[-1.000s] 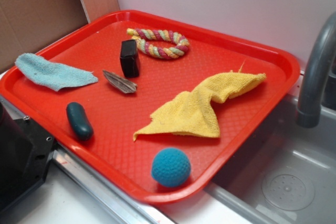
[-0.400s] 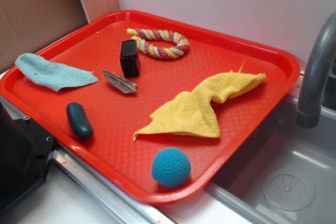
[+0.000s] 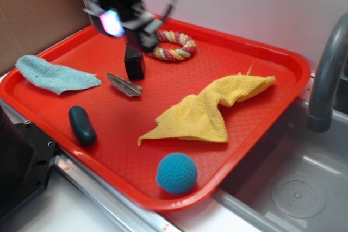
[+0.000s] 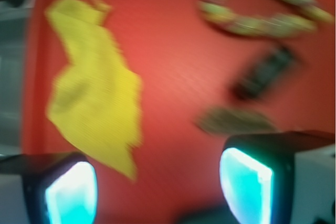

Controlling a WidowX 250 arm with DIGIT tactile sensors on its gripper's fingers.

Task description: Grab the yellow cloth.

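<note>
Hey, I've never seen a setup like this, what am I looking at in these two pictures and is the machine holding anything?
It is a small robot arm working over a red tray beside a sink. The exterior view looks at the tray from the side; the arm's gripper is blurred near the back of it. The wrist view comes from a camera on the arm, looking down past its two glowing fingers, which stand apart with nothing between them. On the tray lie the yellow cloth it should grab, a light blue cloth, a rope ring, a black block, a blue ball, a dark green oblong piece and a small brownish piece. Nothing is held yet.
</note>
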